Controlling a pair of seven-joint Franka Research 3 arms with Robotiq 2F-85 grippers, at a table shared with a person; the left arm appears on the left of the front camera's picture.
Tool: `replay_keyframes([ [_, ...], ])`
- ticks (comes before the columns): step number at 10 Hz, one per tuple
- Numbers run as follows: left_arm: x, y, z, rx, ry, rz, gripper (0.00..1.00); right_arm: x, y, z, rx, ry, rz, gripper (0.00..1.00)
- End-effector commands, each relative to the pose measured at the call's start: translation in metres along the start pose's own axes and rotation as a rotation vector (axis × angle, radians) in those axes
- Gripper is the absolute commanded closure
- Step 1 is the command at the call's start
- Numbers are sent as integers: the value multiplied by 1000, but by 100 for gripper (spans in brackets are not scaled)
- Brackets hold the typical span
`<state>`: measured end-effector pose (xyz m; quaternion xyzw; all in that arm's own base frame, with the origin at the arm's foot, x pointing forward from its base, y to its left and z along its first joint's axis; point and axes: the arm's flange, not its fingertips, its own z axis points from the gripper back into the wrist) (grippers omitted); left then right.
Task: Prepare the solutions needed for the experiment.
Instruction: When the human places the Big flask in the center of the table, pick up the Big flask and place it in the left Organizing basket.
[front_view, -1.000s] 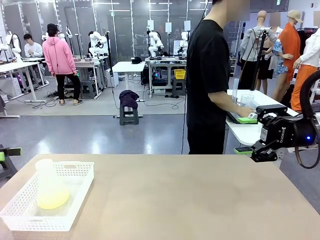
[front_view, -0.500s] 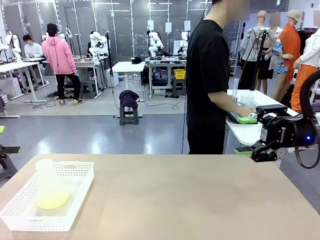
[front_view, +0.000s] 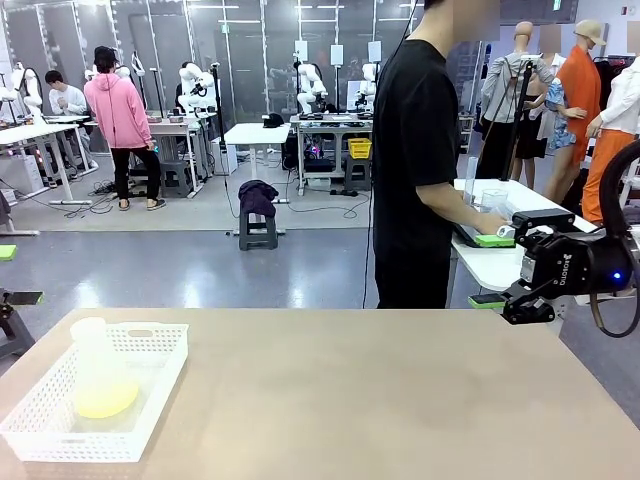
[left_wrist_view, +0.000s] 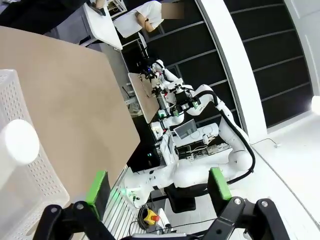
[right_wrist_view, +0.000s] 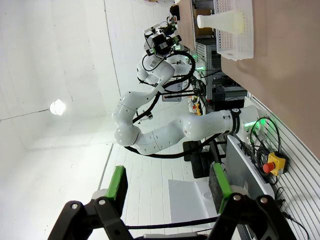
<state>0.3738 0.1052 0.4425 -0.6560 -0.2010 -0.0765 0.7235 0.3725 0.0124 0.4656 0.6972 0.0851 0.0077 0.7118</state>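
Beige tabletop (front_view: 360, 400) stretches wide between the two arms. At its near left corner stands a white perforated basket (front_view: 150, 395), and inside it a translucent conical flask (front_view: 98, 380) holds a shallow layer of yellow-green solution (front_view: 106, 400). Left gripper (left_wrist_view: 159, 187) hangs off the table edge beside the basket, released, jaws wide and empty. Right gripper (front_view: 512, 300) waits far across from the flask, at the right edge, also unclenched and empty. A person (front_view: 420, 160) stands behind, turned toward a side table (front_view: 490, 262).
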Motion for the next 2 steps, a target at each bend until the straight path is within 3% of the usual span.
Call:
replay_keyframes([
  [1,-1,1,1,-6,-2,-22,0,-1,0,0,7,3,16,17],
  [2,-1,1,1,-6,-2,-22,0,-1,0,0,7,3,16,17],
])
